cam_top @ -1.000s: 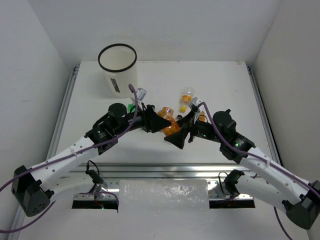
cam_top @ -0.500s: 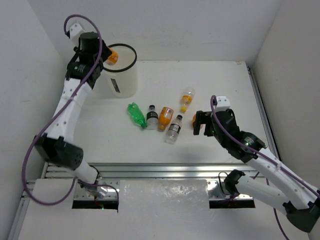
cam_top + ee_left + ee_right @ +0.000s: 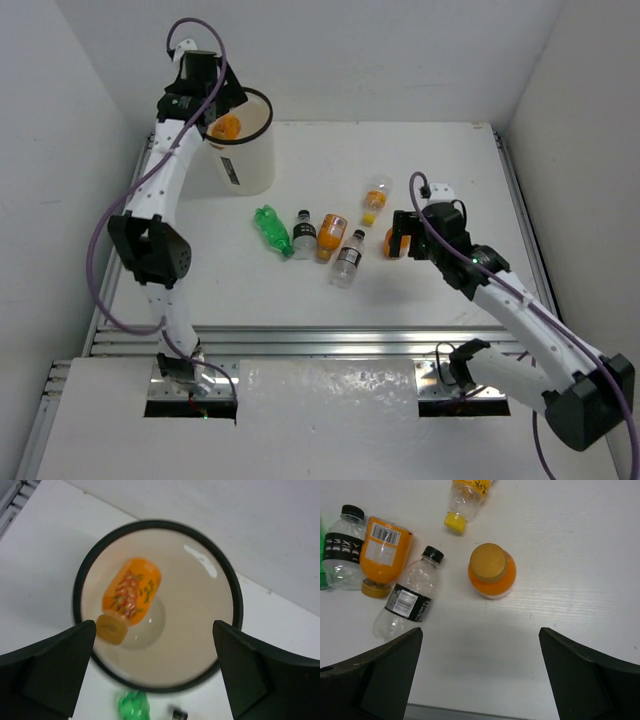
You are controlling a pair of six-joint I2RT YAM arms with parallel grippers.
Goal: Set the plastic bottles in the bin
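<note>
Surface: you are looking at a white tabletop (image 3: pixel 450 170) closed in by pale walls, with both arms reaching out from its near edge
Bin: the tall white cylindrical bin with a black rim (image 3: pixel 255 165) stands upright near the table's far left corner, with a small dark label on its near side
Left gripper: your left gripper (image 3: pixel 154 630) hangs straight over the bin's mouth, fingers (image 3: pixel 50 670) spread wide with nothing between them
Bottle in bin: an orange plastic bottle with an orange cap (image 3: pixel 130 597) shows tilted inside the rim, clear of both fingers; it is blurred, so you cannot tell whether it rests on the bottom
Right gripper: your right gripper (image 3: pixel 480 632) sits low over the table right of centre, fingers wide apart and empty
Upright bottle: a squat orange bottle standing cap-up (image 3: pixel 492 570) is just ahead of that gap, untouched
Lying bottles: at mid-table, from your left, lie a crumpled green bottle (image 3: pixel 271 229), a clear bottle with a black label (image 3: pixel 342 547), an orange bottle showing a barcode (image 3: pixel 384 555) touching it, and a second clear bottle with a dark label (image 3: pixel 407 600) just beside
Far bottle: a clear bottle with a yellow cap and orange label (image 3: pixel 467 495) lies apart, beyond the upright one
</note>
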